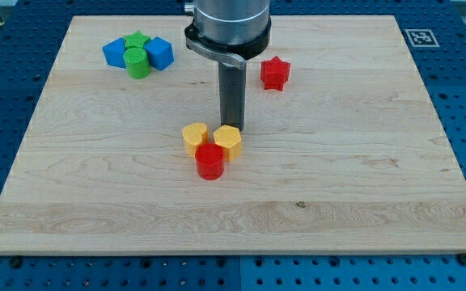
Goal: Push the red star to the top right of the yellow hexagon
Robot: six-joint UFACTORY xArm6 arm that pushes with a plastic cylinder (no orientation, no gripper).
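The red star (274, 73) lies on the wooden board toward the view's top, right of centre. The yellow hexagon (228, 141) sits near the middle of the board, touching a second yellow block (194, 136) on its left and a red cylinder (210, 162) below it. My tip (234, 128) comes down just behind the yellow hexagon's top edge, at or very close to it. The red star is well up and to the right of my tip, apart from it.
A cluster at the view's top left holds a blue block (116, 53), a green star (137, 40), a green cylinder (138, 62) and another blue block (159, 53). The board's edge (233, 250) borders a blue perforated table. A marker tag (420, 37) sits at the top right.
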